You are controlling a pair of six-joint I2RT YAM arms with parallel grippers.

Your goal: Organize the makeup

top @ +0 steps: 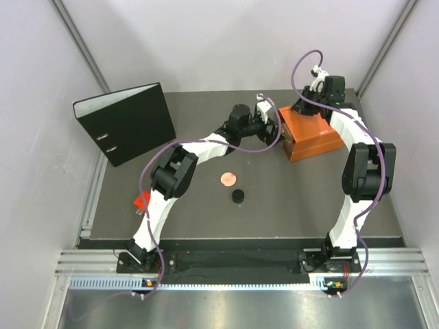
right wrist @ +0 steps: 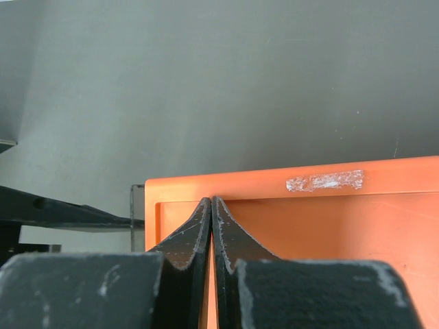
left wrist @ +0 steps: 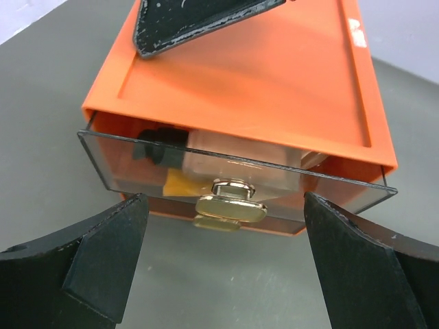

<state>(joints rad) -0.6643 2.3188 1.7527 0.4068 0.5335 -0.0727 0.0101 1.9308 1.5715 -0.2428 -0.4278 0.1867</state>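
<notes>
Big orange wooden box (left wrist: 260,75), its clear-fronted drawer (left wrist: 130,161) ajar.
Left jaws gape before the drawer's gold knob (left wrist: 230,208); right jaws closed, empty, atop the box.

I saw a black binder (top: 127,123) standing back-left on the dark tabletop (top: 288,205), an orange box (top: 312,137) back-right w/ clear drawer front (left wrist: 123,164) & gold knob (left wrist: 230,205), small red obj (top: 142,201) near left edge.

The orange box (left wrist: 274,89) looked smooth, its drawer front (left wrist: 137,164) clear glossy plastic with a polished gold metal knob (left wrist: 231,208). The right gripper (right wrist: 211,203) was scuffed matt black.
</notes>
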